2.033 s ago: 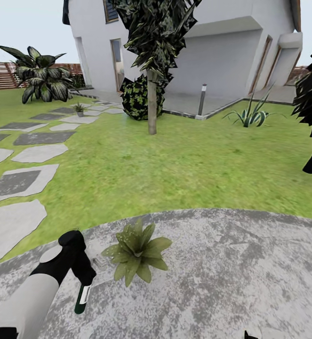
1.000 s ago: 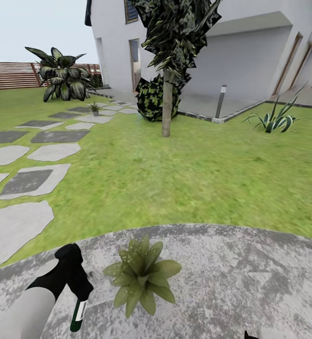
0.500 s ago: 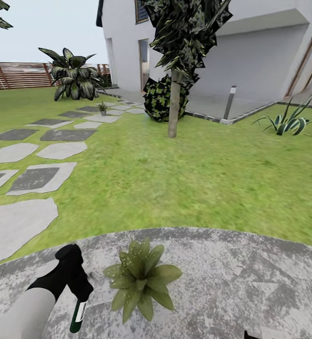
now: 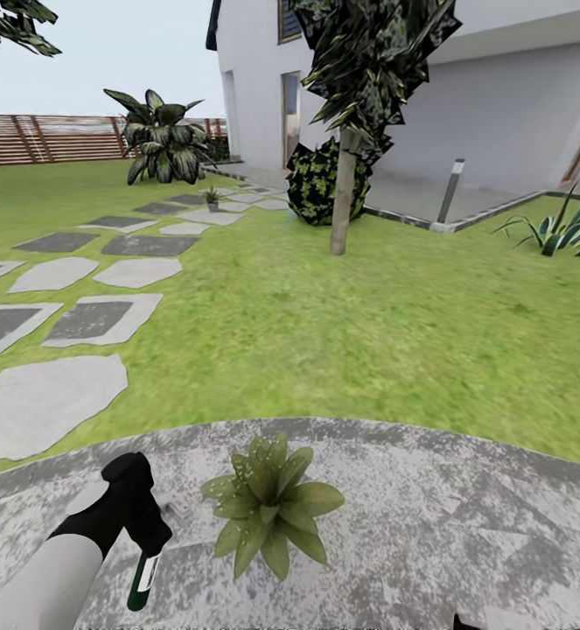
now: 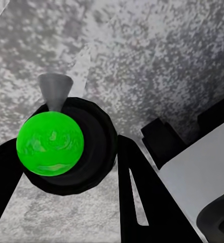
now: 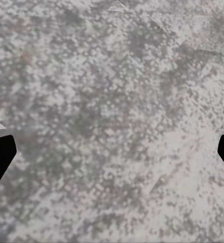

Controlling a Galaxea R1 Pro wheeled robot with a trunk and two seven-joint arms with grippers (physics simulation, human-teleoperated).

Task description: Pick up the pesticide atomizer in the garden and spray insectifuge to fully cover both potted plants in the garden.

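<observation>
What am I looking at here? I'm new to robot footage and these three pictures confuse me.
A simulated two-armed robot stands in a garden. The head view looks down from its head: grey paved patio, lawn, stepping stones, house behind. One small potted plant sits on the patio; another is far off by the stones. The left tool grips the pesticide atomizer, pointing down beside the near plant. The left wrist view looks along that tool: the atomizer sits between its black fingers, green showing at its end. The right wrist view shows the open right tool's fingertips over bare paving.
</observation>
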